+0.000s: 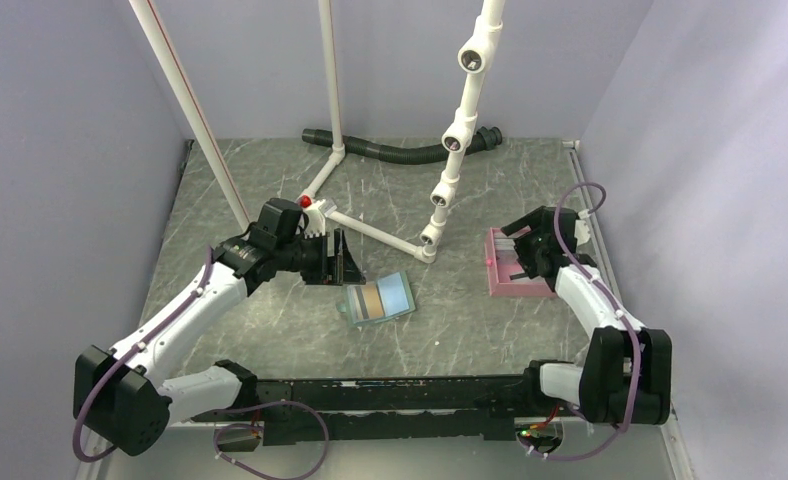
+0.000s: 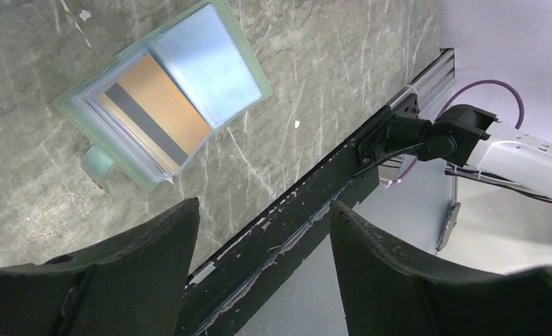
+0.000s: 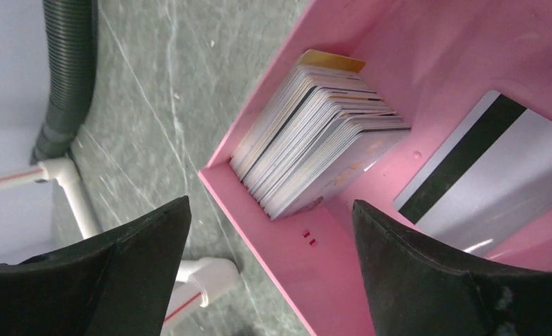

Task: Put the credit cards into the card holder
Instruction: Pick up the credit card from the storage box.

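Pale lilac walls (image 1: 60, 150) close in a grey-green marbled desk (image 1: 270, 320). In the upper part of the top view stand white pipes (image 1: 450, 140), and a black ribbed hose (image 1: 390, 150) lies along the far edge.

The card holder (image 1: 378, 298) lies open and flat near the centre of the desk. It is pale blue inside, with a sage-green border. A tan card (image 2: 157, 112) with a dark stripe lies on one half of it, in the upper left of the left wrist view; I cannot tell if it is inside a slot. The left claw (image 2: 263, 204) hangs just to the upper left of the holder in the top view, apart from it, its fingers spread with nothing between them.

At the right of the top view a pink tray (image 3: 329, 273) lies on the desk. Inside it a stack of credit cards (image 3: 319, 140) leans on edge in one corner, and a single grey card (image 3: 490, 175) with a black stripe lies flat beside the stack. The right claw (image 3: 271, 203) hangs above the tray, wide open and holding nothing.
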### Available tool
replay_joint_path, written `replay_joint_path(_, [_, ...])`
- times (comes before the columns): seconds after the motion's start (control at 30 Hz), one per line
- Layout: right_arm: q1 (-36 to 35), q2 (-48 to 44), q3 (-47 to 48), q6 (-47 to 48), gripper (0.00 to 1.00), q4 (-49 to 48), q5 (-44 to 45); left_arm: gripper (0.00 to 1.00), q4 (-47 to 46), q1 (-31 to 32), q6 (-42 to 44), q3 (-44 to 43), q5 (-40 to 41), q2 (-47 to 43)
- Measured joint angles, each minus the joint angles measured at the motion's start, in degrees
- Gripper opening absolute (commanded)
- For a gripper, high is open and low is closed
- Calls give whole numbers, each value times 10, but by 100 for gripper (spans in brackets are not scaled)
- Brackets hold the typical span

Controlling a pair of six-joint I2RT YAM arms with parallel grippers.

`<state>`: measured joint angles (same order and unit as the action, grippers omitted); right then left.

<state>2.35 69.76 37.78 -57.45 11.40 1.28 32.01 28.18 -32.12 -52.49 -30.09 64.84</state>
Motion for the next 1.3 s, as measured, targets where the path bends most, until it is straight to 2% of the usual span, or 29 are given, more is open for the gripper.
replay_joint_path(0.27, [2, 14, -33, -68, 73, -71, 23, 75, 0, 0, 0, 1, -8, 0])
replay_joint_path(0.37, [3, 24, -38, -86, 73, -90, 28, 82, 0, 0, 0, 1, -10, 0])
replay_joint_path(0.57, [3, 46, -38, -107, 73, -116, 29, 86, 0, 0, 0, 1, -16, 0])
replay_joint_path(1.03, [5, 69, -38, -129, 78, -139, 29, 86, 0, 0, 0, 1, -16, -2])
replay_joint_path(1.23, [5, 71, -45, -135, 75, -137, 29, 86, 0, 0, 0, 1, -18, -2])
replay_joint_path(1.3, [5, 74, -47, -137, 69, -136, 29, 86, 0, 0, 0, 1, -20, -2])
